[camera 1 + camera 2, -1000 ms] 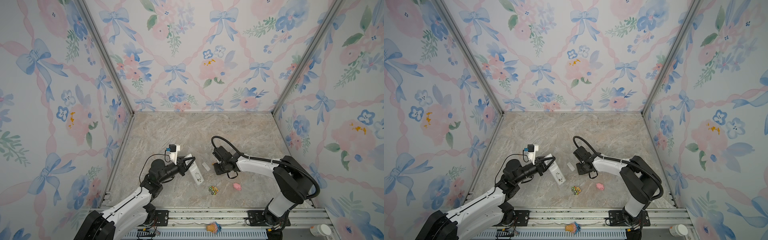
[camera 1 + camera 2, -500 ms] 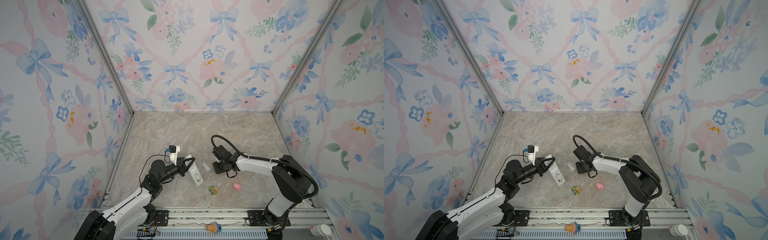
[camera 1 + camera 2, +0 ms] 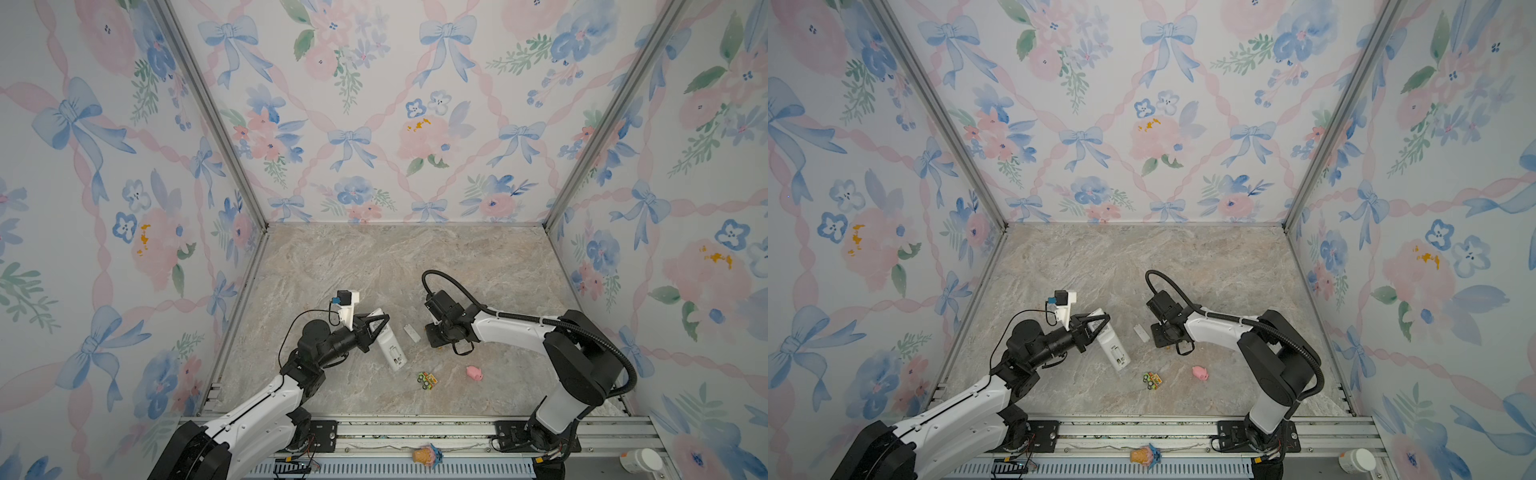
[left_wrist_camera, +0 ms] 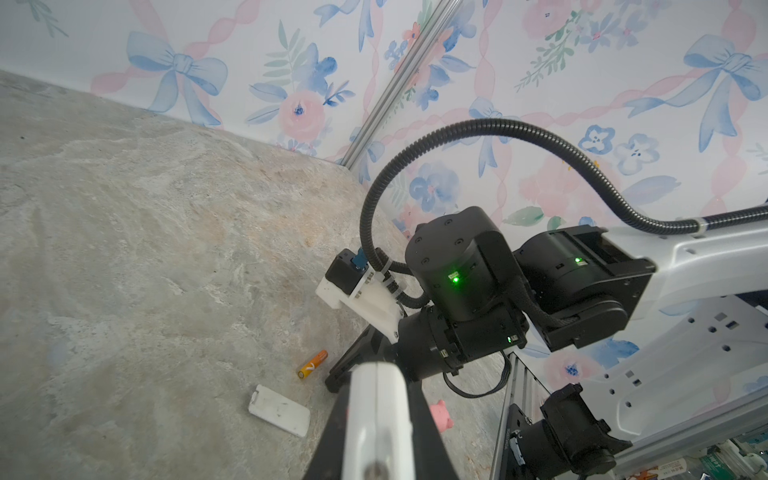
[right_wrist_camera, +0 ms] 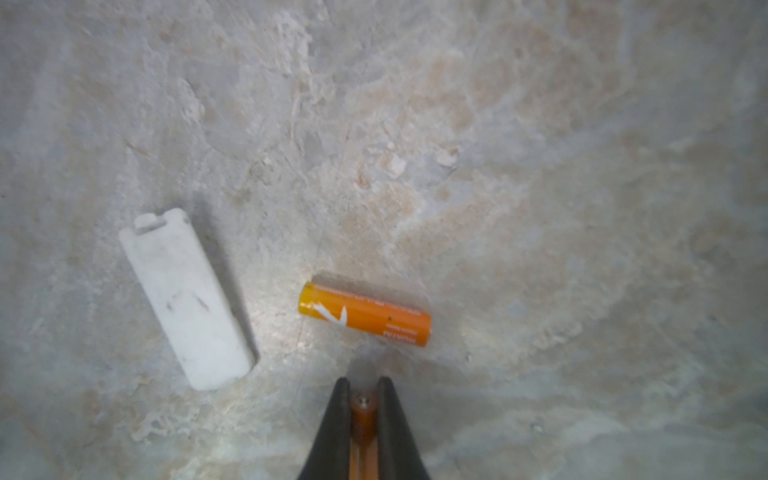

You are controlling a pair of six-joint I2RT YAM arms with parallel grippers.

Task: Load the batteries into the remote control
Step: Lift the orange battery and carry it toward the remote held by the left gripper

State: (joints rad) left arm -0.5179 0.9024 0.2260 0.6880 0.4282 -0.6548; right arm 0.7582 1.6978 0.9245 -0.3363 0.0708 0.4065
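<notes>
1. Carrying the held battery (image 5: 363, 409) over to the remote is, by my judgement, the step in hand. The right gripper (image 5: 364, 382) has its jaws pinched nearly together on that orange cell, which lies along the fingers with a metal end showing.
2. The left gripper (image 3: 376, 328) is clamped tight on the remote control (image 3: 392, 353) near one end. The free end points toward the toy car (image 3: 427, 380).
3. Lift straight up first. The loose battery (image 5: 365, 314) lies on the table (image 3: 374, 257) just beside the right claw's tips, and the battery cover (image 5: 187, 299) is near it, so a sideways sweep could roll or knock either.
4. Check the bay before lowering. The top views show clearly that the open compartment faces up, so the remote should not need turning.
5. Bring the cell in lengthwise along the remote, seat it against the spring end first, then press it flat.
6. Keep the left grip firm throughout, since a slim remote held at one end is likely to pivot under a push.
</notes>
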